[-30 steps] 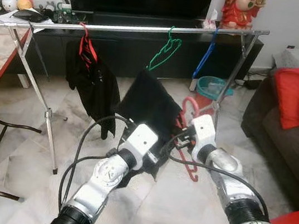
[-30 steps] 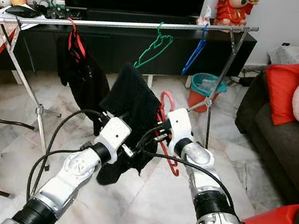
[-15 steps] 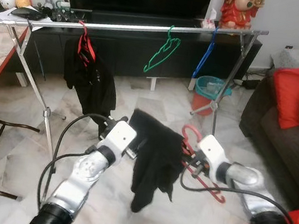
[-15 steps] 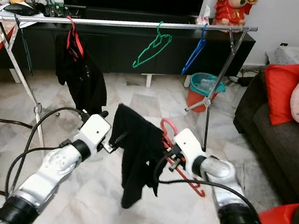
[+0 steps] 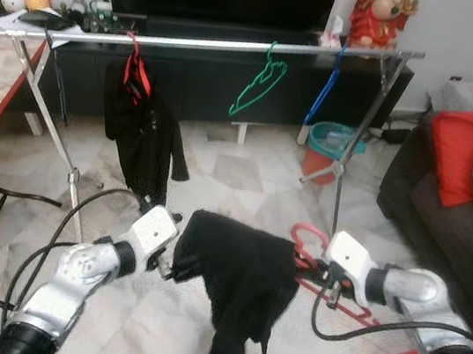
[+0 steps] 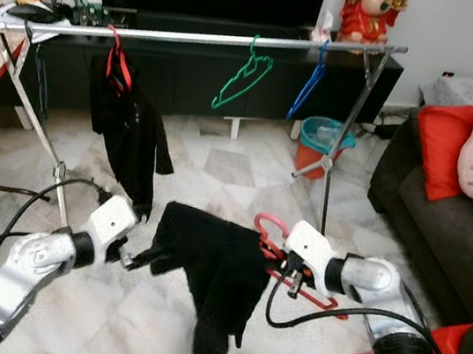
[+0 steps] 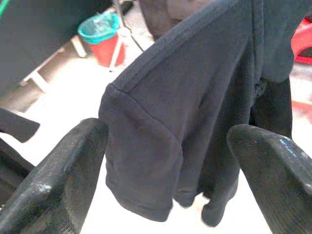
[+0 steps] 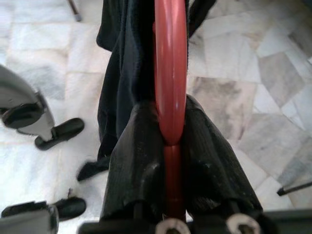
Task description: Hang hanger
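- Right end effector [image 6: 292,270]: pressed together on the neck of the pink hanger [image 6: 273,243], carried lower and flatter than half a second ago.
- Left end effector [image 6: 137,257]: fingers spread either side of the sleeve of the black shirt [image 6: 210,266], not gripping; previously raised higher against the cloth.
- Black shirt: draped over the pink hanger, hanging above the floor [image 6: 221,161].
- Rail [image 6: 195,36]: well apart, behind; hanging step judged not yet begun, load now further below rail height.

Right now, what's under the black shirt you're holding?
Marble floor lies below the black shirt. The red hanger, clamped by the right end effector, runs into it; its covered end is hidden.
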{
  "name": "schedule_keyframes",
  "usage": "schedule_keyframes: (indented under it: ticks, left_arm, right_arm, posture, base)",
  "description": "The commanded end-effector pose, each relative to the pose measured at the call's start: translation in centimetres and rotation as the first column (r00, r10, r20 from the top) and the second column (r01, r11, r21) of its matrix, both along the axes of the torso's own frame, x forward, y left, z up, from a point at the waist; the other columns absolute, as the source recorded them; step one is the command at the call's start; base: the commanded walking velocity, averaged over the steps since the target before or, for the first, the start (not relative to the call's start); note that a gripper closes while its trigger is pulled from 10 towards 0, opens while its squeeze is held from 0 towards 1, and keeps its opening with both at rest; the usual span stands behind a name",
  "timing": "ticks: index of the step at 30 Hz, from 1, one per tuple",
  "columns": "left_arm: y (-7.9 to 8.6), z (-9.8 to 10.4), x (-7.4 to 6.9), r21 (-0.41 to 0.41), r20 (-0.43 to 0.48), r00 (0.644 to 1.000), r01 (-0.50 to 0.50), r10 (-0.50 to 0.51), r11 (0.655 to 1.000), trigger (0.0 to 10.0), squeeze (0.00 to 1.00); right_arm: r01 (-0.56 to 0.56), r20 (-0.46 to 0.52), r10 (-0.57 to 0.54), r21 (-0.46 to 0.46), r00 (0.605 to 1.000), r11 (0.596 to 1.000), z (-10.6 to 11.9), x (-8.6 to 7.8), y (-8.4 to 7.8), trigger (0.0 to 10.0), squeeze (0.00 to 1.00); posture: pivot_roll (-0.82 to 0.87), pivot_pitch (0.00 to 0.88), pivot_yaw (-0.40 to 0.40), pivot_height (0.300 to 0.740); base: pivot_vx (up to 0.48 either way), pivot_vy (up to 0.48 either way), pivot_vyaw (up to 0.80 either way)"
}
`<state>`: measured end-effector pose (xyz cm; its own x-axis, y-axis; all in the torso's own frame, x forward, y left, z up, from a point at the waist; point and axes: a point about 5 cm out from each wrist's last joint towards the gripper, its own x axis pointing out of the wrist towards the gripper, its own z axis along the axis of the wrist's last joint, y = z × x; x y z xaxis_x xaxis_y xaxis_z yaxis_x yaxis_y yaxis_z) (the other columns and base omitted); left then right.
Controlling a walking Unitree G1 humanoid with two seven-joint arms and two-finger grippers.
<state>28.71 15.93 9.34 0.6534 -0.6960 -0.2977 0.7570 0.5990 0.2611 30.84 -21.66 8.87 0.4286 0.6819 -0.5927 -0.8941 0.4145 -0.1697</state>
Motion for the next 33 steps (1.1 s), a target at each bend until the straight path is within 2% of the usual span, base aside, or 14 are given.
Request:
schedule_keyframes:
  ticks: [1, 7, 8, 11, 14, 22, 28, 31, 33]
  left_arm:
    - [0.6, -0.3, 0.1, 0.009, -0.032, 0.999, -0.006, 0.007, 1.0, 10.0, 0.0]
    - [1.7, -0.4, 0.4, -0.013, -0.059, 0.998, -0.036, 0.036, 0.999, 10.0, 0.0]
    - [2.1, -1.0, 0.2, -0.044, -0.135, 0.991, -0.033, 0.027, 0.998, 10.0, 0.0]
    - [2.2, -1.2, 0.2, -0.047, -0.148, 0.989, -0.033, 0.026, 0.998, 10.0, 0.0]
    - [2.5, -2.2, -0.1, -0.031, -0.225, 0.974, 0.002, -0.009, 1.0, 10.0, 0.0]
    - [2.0, -2.8, -0.1, -0.053, -0.288, 0.955, 0.059, -0.071, 0.997, 10.0, 0.0]
    - [1.4, -3.4, 0.5, -0.065, -0.304, 0.95, 0.051, -0.069, 0.997, 10.0, 0.0]
    - [1.1, -4.2, 0.7, -0.106, -0.369, 0.926, 0.039, -0.076, 0.994, 10.0, 0.0]
    - [1.2, -4.5, 0.8, -0.096, -0.377, 0.924, 0.036, -0.069, 0.995, 10.0, 0.0]
  right_arm:
    - [-0.043, 0.041, 0.043, 0.007, 0.998, 0.999, 1.1, 0.1, 0.0, 0.0, 0.0]
    - [-0.095, 0.023, 0.094, 0.004, 0.995, 0.996, 1.3, -0.4, -0.4, 0.0, 0.0]
    - [-0.13, 0.013, 0.13, 0.017, 0.991, 0.991, 1.6, -0.7, -0.4, 0.0, 0.0]
    - [-0.134, 0.012, 0.134, 0.02, 0.991, 0.991, 1.6, -0.8, -0.3, 0.0, 0.0]
    - [-0.151, 0.011, 0.151, 0.022, 0.988, 0.988, 1.8, -0.8, -0.2, 0.0, 0.0]
    - [-0.183, 0.012, 0.183, 0.029, 0.983, 0.983, 2.1, -1.1, 0.0, 0.0, 0.0]
    - [-0.216, 0.01, 0.216, 0.04, 0.976, 0.976, 2.5, -1.3, 0.4, 0.0, 0.0]
    - [-0.222, 0.015, 0.222, 0.045, 0.975, 0.974, 2.8, -1.3, 0.5, 0.0, 0.0]
    - [-0.229, 0.015, 0.228, 0.044, 0.973, 0.972, 2.9, -1.3, 0.6, 0.0, 0.0]
  posture:
    - [0.04, 0.0, -0.037, 0.74]
    - [0.04, 0.0, -0.031, 0.74]
    - [0.03, 0.0, -0.029, 0.74]
    - [0.03, 0.0, -0.029, 0.74]
    - [0.03, 0.0, -0.026, 0.74]
    - [0.02, 0.0, -0.024, 0.74]
    - [0.02, 0.0, -0.023, 0.74]
    - [0.02, 0.0, -0.028, 0.74]
    - [0.01, 0.0, -0.029, 0.74]
  base:
    - [0.0, 0.0, 0.0]
    - [0.0, 0.0, 0.0]
    - [0.0, 0.0, 0.0]
    - [0.0, 0.0, 0.0]
    - [0.0, 0.0, 0.0]
    - [0.0, 0.0, 0.0]
    - [0.0, 0.0, 0.0]
    - [0.0, 0.0, 0.0]
    - [0.0, 0.0, 0.0]
